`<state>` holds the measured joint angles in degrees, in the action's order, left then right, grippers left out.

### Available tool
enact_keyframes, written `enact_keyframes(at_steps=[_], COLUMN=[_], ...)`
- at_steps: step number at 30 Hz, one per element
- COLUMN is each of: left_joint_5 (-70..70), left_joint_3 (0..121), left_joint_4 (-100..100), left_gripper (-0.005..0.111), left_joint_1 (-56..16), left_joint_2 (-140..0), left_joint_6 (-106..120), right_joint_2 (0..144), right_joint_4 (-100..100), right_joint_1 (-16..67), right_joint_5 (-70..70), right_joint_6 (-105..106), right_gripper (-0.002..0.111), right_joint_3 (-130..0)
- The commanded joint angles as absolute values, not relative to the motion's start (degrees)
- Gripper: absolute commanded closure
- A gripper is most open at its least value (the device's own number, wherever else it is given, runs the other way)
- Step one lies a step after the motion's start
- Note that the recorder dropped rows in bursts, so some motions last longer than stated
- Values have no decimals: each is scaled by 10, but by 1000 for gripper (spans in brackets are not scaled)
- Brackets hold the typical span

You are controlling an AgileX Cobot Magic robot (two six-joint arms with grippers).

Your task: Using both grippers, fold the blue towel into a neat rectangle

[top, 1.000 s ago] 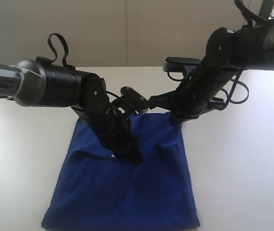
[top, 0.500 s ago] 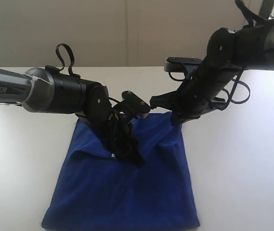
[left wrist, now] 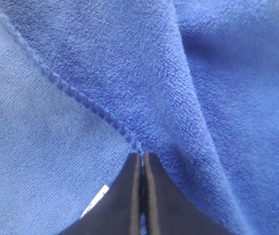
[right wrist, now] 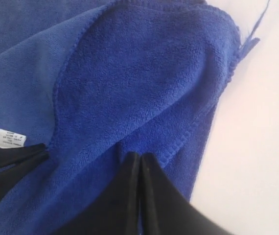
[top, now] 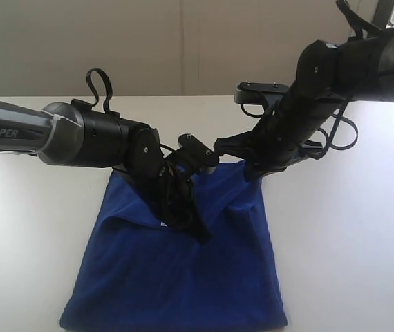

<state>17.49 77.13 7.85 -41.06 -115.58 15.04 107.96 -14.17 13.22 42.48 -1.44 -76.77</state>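
The blue towel (top: 183,277) lies spread on the white table, its far edge raised and creased between the two arms. My left gripper (top: 198,234) presses down mid-towel; in the left wrist view it (left wrist: 141,155) is shut, with the stitched hem (left wrist: 76,95) running into its tips and blue cloth showing between the jaws. The white tag (left wrist: 94,200) lies beside it. My right gripper (top: 251,173) is at the far right corner; in the right wrist view it (right wrist: 140,156) is shut on a fold next to the hem. The tag (right wrist: 10,138) shows there too.
The white table (top: 349,228) stretches around the towel on both sides, with a pale wall behind it. Both black arms hang over the towel's far half, their cables looping above. One left finger (right wrist: 7,161) shows in the right wrist view.
The left gripper has gone from open to shut on the towel's hem, and its arm has edged slightly right. The right arm has not moved.
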Motion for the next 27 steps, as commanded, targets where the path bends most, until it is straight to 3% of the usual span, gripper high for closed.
enact_keyframes(at_steps=[1,7,17,25,27], left_joint_5=[195,211,128,124,125], left_joint_3=[776,813,826,826,826], left_joint_4=[57,-109,-114,-114,-114], left_gripper=[107,107,107,107,101], left_joint_1=[-413,-378,-252,-250,-250], left_joint_2=[-1146,-1084,-1122,-1171,-1174], left_joint_6=[152,39,30,29,25], right_joint_2=[1074,1074,1074,1074,1074], right_joint_4=[-141,-138,-138,-138,-138], right_joint_1=[129,129,129,129,129], right_joint_5=[417,423,428,428,428], right_joint_6=[-16,-16,-16,-16,-16], right_gripper=[108,108,108,108,108], right_joint_3=[-765,-765,-765,-765,-765])
